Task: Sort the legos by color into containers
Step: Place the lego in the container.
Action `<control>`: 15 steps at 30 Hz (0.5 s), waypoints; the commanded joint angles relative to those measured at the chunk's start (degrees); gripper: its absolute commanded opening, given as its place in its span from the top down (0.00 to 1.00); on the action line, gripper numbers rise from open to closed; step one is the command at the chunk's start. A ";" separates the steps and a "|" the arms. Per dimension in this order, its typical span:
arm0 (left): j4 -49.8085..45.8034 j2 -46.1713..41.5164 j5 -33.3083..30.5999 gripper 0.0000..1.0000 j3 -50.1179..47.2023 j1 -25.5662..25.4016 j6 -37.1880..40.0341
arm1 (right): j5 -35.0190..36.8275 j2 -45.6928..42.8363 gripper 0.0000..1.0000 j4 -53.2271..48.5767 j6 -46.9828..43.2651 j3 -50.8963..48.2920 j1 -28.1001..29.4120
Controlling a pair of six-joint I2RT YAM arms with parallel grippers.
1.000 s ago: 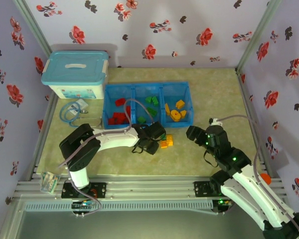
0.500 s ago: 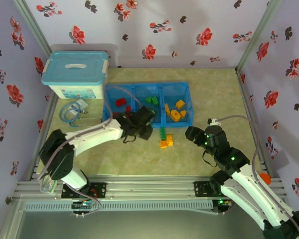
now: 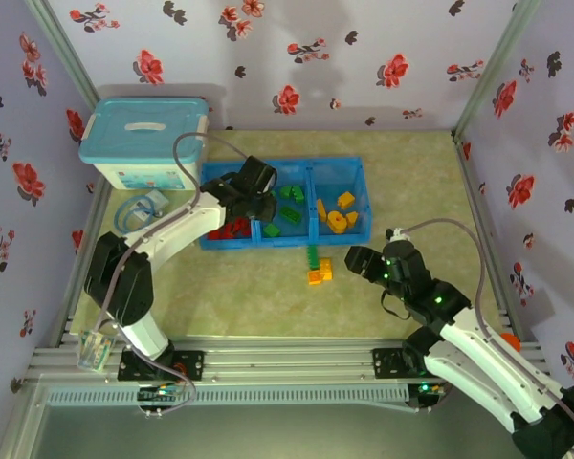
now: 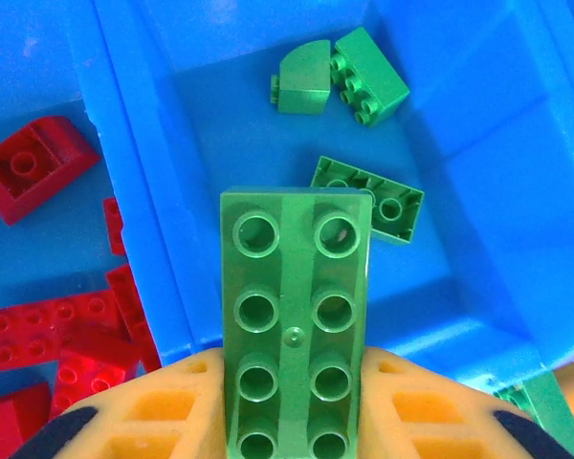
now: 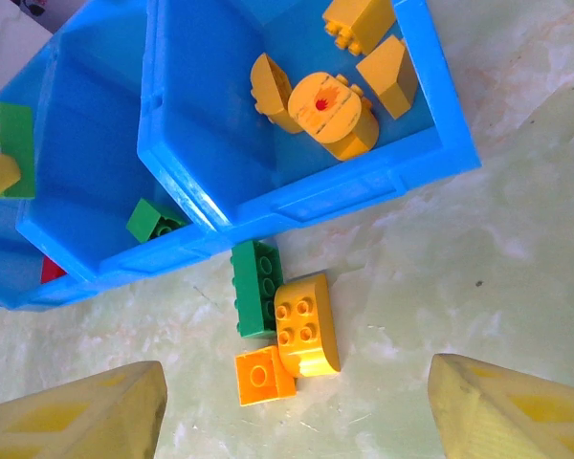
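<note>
The blue three-bin tray (image 3: 282,240) holds red legos (image 3: 228,228) on the left, green ones (image 3: 289,194) in the middle and yellow ones (image 3: 337,220) on the right. My left gripper (image 3: 253,187) hangs over the tray, shut on a long green lego (image 4: 295,306). That lego sits above the wall (image 4: 134,191) between the red and green bins, mostly over the green bin. In front of the tray, a green lego (image 5: 256,287), a yellow one (image 5: 307,323) and an orange one (image 5: 264,375) lie together on the table. My right gripper (image 5: 297,406) is open just short of them.
A white storage box with a light-blue lid (image 3: 145,143) stands at the back left, with a loop of blue cable (image 3: 137,212) in front of it. Flowered walls close off the table's left, back and right sides.
My left arm has carried the green lego from the table in front of the tray up and back over the bins. The right gripper has edged left toward the loose legos.
</note>
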 commanded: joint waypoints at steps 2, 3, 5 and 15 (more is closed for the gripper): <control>-0.86 2.29 0.95 0.69 3.35 1.46 2.09 | 0.88 1.62 0.28 1.33 0.48 0.89 0.97; -0.80 2.75 1.11 0.66 3.70 1.71 2.14 | 0.96 2.23 0.28 1.48 0.39 1.20 1.18; -1.05 3.58 1.24 0.53 4.61 2.00 2.26 | 1.05 3.69 0.28 1.90 0.13 1.85 1.67; 3.33 -6.71 1.83 0.23 -0.62 -0.14 2.01 | 3.72 13.63 0.29 2.06 -2.15 6.66 6.39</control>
